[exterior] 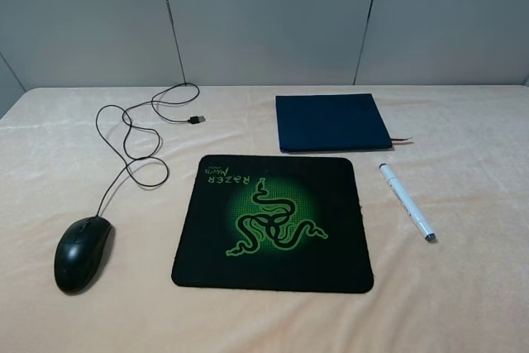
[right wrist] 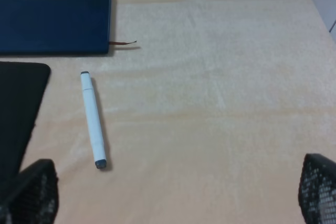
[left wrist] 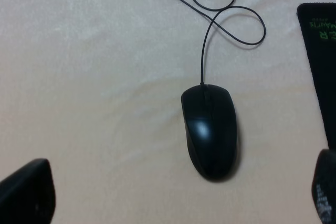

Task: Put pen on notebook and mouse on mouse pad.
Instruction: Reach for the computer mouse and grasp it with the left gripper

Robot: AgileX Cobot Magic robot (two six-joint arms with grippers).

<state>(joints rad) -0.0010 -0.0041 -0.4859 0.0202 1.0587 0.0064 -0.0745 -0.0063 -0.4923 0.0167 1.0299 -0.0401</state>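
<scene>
Closest in, the left gripper [left wrist: 176, 192] is hanging over the cloth with its black fingers [left wrist: 26, 195] spread fully apart and gripping nothing. The mouse [left wrist: 210, 129] is lying just beyond the gap between them, untouched. The right gripper [right wrist: 174, 191] is likewise gaping wide and carrying nothing between its mesh-patterned fingertips [right wrist: 31, 192]. The pen [right wrist: 93, 119] is lying ahead of it, nearer one finger than the other.

From the high camera, the mouse [exterior: 83, 252] is sitting on the near left of the table [exterior: 463, 295]. A strip of bare cloth is separating it from the left edge of the mouse pad [exterior: 274, 222], and more bare cloth is running out on its other side. The pad is lying flat in the middle, its near edge close to the front of the table.

Just off the pad's right edge, the pen [exterior: 406, 202] is lying at a slant without touching it. One end is pointing toward the notebook [exterior: 332, 122] and the other toward the near right, where the cloth is stretching out wide and bare.

Beyond the mouse, its cable [exterior: 132, 134] is looping across the far left, and the plug [exterior: 197, 120] is resting past the pad's far left corner. The notebook is lying just past the pad's far edge, with a thin line of cloth showing between them. Its ribbon [exterior: 402, 140] is poking out at its near right corner. Grey wall panels [exterior: 264, 14] are closing off the back.
</scene>
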